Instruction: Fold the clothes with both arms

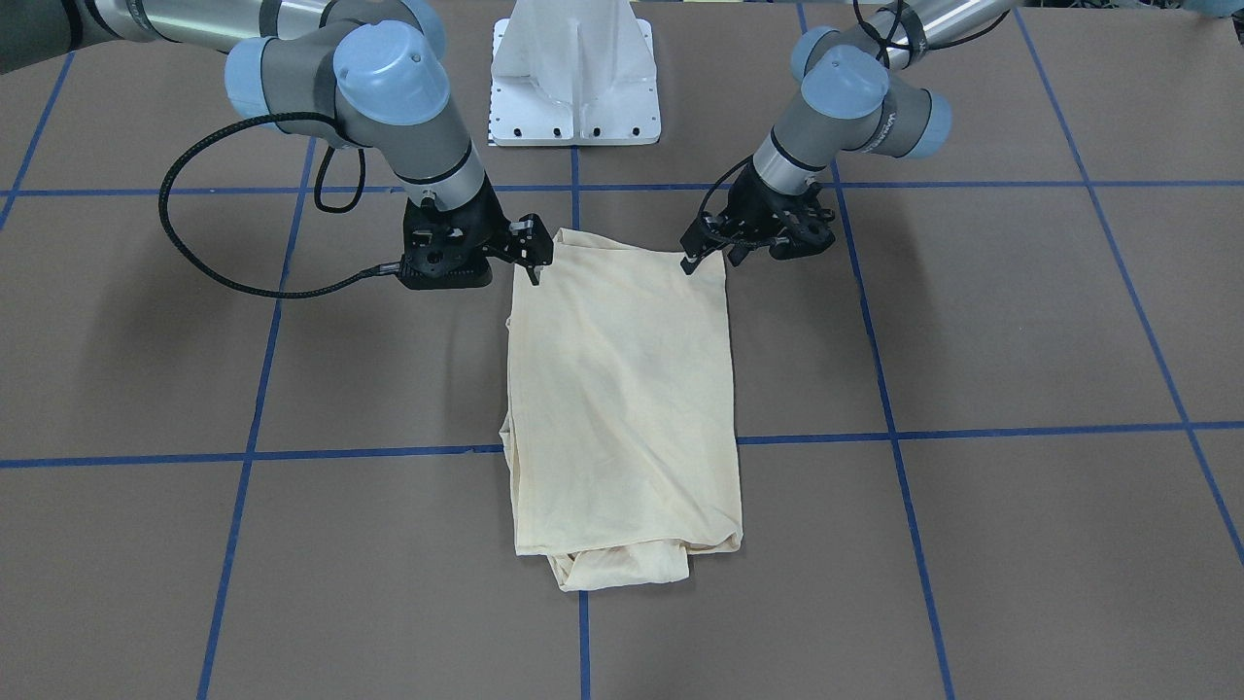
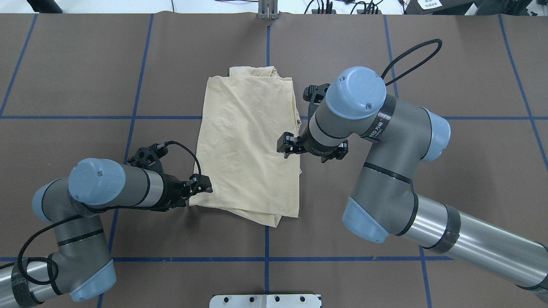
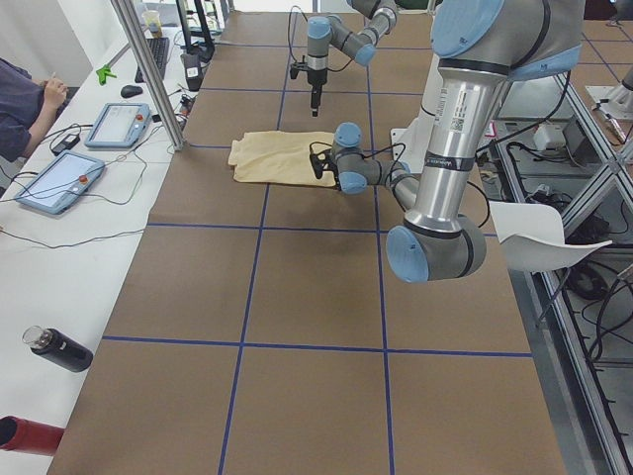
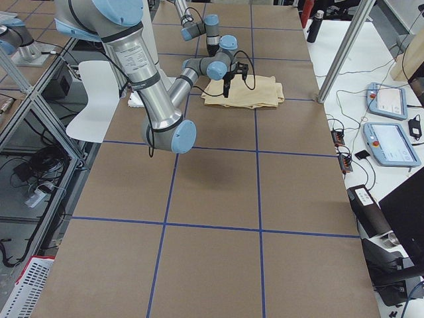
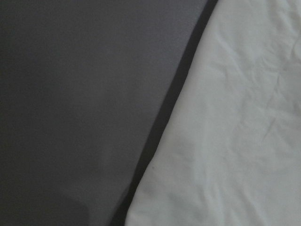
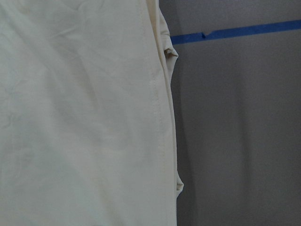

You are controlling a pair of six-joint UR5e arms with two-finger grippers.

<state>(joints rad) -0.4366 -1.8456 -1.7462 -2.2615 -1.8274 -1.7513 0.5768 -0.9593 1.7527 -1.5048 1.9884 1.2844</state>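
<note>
The brown table (image 1: pixel 1020 321), crossed by blue tape lines (image 1: pixel 904 433), carries the two arms and the cloth. The right arm (image 2: pixel 385 141) bends over the table with its wrist pointing down; the left arm (image 2: pixel 107 188) lies low and reaches sideways. Between them the pale cream-yellow T-shirt (image 1: pixel 622 389) lies folded into a long rectangle, plain side up, with a bunched layer poking out at the end far from the robot. The white pedestal base (image 1: pixel 575 78) stands behind the near end of the shirt.

The left gripper (image 1: pixel 702 251) sits at the shirt's near corner on its own side, fingertips down at the cloth edge; they are open; whether they are closing on the fabric, I cannot tell. The right gripper (image 1: pixel 533 264) hangs well above the middle of the shirt's opposite long edge, its fingers wide open and apparently holding nothing. Its wrist view shows the hemmed edge directly below.
</note>
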